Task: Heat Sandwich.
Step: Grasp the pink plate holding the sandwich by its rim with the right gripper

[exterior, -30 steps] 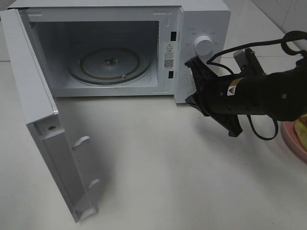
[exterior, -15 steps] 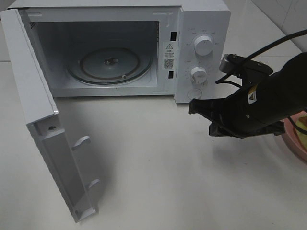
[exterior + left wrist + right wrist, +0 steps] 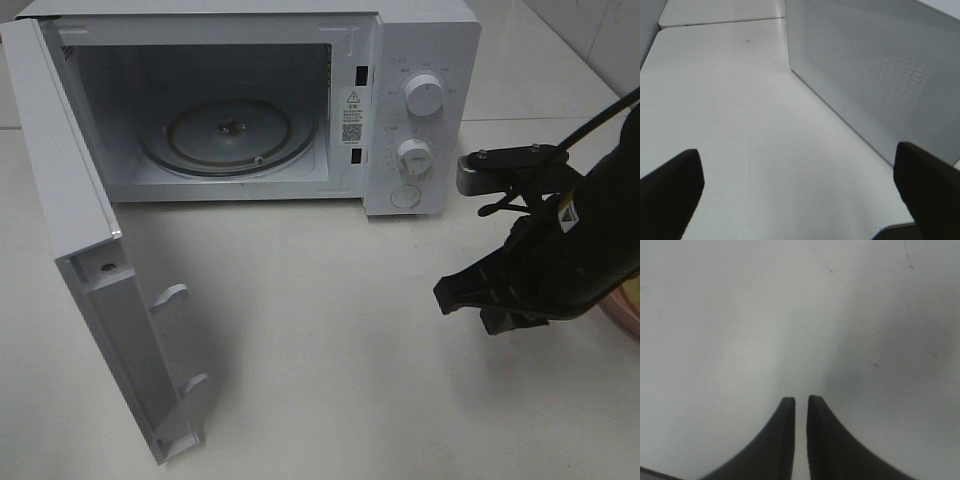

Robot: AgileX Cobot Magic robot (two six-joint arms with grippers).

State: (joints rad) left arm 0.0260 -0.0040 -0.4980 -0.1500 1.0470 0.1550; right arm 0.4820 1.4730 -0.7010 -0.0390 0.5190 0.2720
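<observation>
The sandwich is not visible; my right arm covers the spot at the far right where only a sliver of the pink plate [image 3: 630, 318] shows. The white microwave [image 3: 420, 60] stands at the back with its door [image 3: 90, 260] swung wide open and its glass turntable [image 3: 228, 135] bare. My right gripper [image 3: 458, 295] hovers over bare table in front of the control panel, pointing left. In the right wrist view the right gripper [image 3: 801, 401] has its fingers nearly together with nothing between them. My left gripper [image 3: 800, 200] is open, its fingers [image 3: 670, 192] wide apart, beside a perforated white panel [image 3: 880, 75].
Two knobs [image 3: 423, 97] and a round button sit on the microwave's right panel. The open door juts toward the table's front left. The right arm's cable [image 3: 600, 120] arcs above the arm. White table [image 3: 320, 330] lies in front of the microwave.
My right arm has swung down and to the right, away from the microwave's control panel toward the table's front, uncovering the knobs. The plate at the right edge is now mostly covered.
</observation>
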